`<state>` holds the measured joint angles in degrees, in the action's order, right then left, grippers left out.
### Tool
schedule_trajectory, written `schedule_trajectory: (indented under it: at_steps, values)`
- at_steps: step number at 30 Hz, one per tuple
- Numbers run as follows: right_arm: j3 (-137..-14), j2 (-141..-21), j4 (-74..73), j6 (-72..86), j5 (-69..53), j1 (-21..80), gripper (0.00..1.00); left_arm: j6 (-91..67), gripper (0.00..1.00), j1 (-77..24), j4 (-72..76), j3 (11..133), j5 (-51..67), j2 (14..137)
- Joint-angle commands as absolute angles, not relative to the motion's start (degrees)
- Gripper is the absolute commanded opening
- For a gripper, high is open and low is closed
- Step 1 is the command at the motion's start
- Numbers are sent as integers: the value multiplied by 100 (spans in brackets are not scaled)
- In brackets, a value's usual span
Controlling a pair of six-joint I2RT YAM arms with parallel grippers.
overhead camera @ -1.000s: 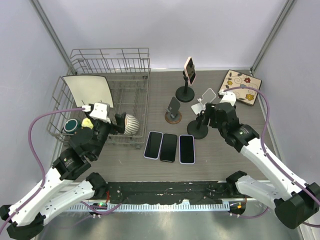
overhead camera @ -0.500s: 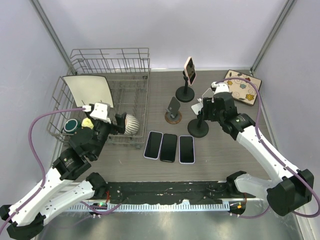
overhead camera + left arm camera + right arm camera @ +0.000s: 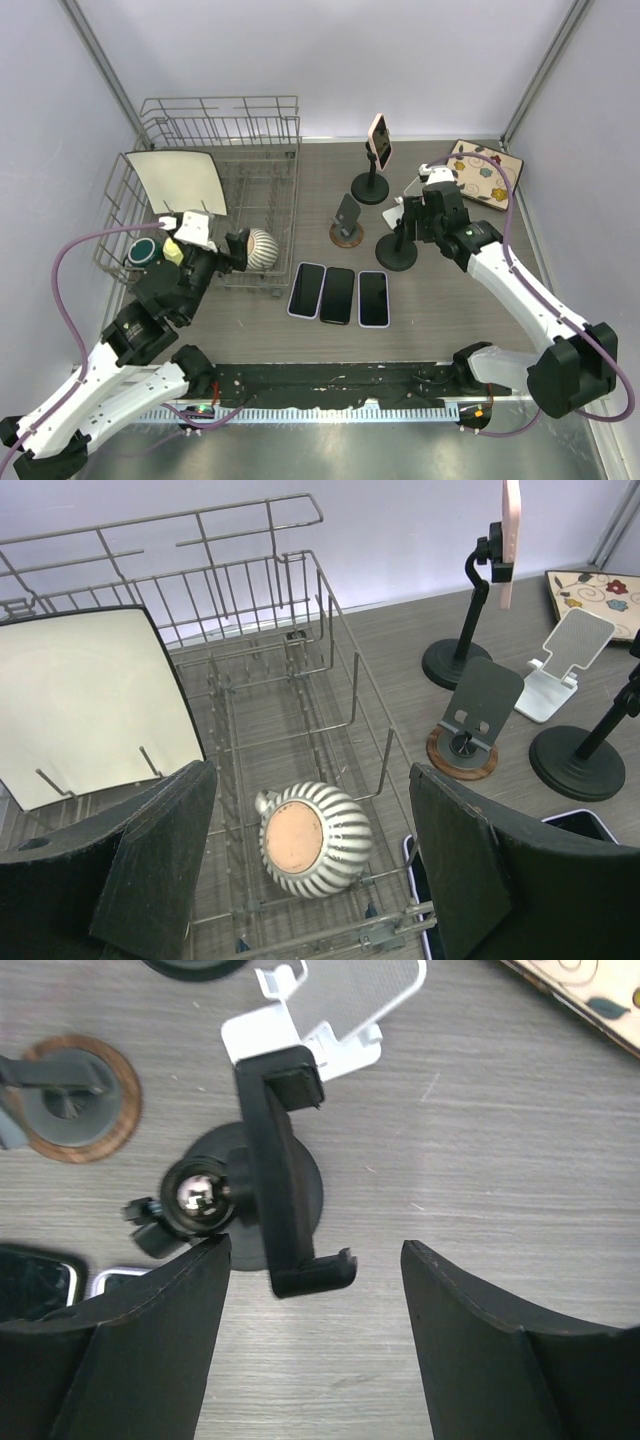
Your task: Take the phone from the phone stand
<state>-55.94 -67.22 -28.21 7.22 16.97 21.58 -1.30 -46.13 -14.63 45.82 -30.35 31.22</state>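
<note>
One pink-cased phone (image 3: pixel 379 140) clamped in tall black pole stand (image 3: pixel 371 188), rearmost of four stands (image 3: pixel 347 220). Three dark-screened phones (image 3: pixel 338 295) flat in front. Left gripper (image 3: pixel 310 865), right gripper (image 3: pixel 315 1260): jaws apart, holding nothing.

Rack (image 3: pixel 220 99) sits rear left on table (image 3: pixel 430 300). Plate (image 3: pixel 180 178) leans in rack's left part. Pot (image 3: pixel 263 246) lies in rack's near right corner. Left gripper (image 3: pixel 238 246) is just left of pot, over rack's near edge. Tall stand (image 3: pixel 371 188) is rear centre, with phone (image 3: pixel 379 140) on top. Low stand (image 3: pixel 347 222) is in front and left of tall stand. Folding stand (image 3: pixel 320 1005) is right of low stand and behind clamp stand (image 3: pixel 275 1180). Right gripper (image 3: pixel 315 1250) is above clamp stand, one finger each side of its clamp. Three phones (image 3: pixel 339 295) lie flat side by side in front of the stands, right of rack. Mat (image 3: pixel 487 175) is in rear right corner, right of folding stand.
</note>
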Motion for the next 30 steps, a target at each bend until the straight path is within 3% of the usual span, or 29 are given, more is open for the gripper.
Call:
schedule_trajectory:
  at_steps: [1, 7, 13, 19, 30]
  values:
    - [-5809, -6882, -2962, 554, 2057, 2101, 75, -193, 82, -4544, -1397, 4518, -2988, 2953]
    - [-5985, -7057, -2927, 212, 1917, 2101, 73, -211, 82, -4483, -1397, 4518, -2892, 2892]
    - [-5924, -7049, -2664, 44, 1539, 2092, 64, -255, 82, -4439, -1415, 4491, -2821, 2839]
    - [-5880, -7023, -2637, 123, 1704, 2092, 40, -281, 82, -4386, -1397, 4482, -2769, 2804]
    - [-5941, -6908, -2733, 773, 3550, 1662, 17, -316, 82, -4307, -1389, 4456, -2663, 2760]
